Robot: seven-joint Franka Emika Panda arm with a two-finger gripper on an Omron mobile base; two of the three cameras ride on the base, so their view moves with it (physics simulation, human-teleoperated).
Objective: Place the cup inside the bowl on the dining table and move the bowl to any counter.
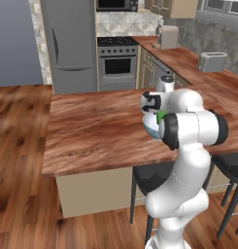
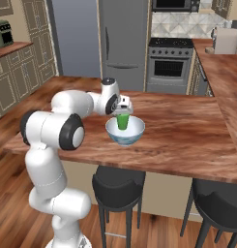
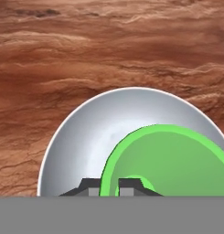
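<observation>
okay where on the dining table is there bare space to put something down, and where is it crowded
The dining table has bare wood between the bowl and the edge toward the stove, and a wide stretch on the bowl's refrigerator side. It is crowded at the bowl, near the stool edge: the gripper is shut on the cup's rim, the cup inside the bowl.

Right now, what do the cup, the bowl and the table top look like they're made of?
Cup: probably plastic, a flat, uniform bright green.
Bowl: likely glazed ceramic, with a smooth white inside and a blue-patterned outside.
Table top: wood or wood veneer, showing reddish-brown grain streaks.
</observation>
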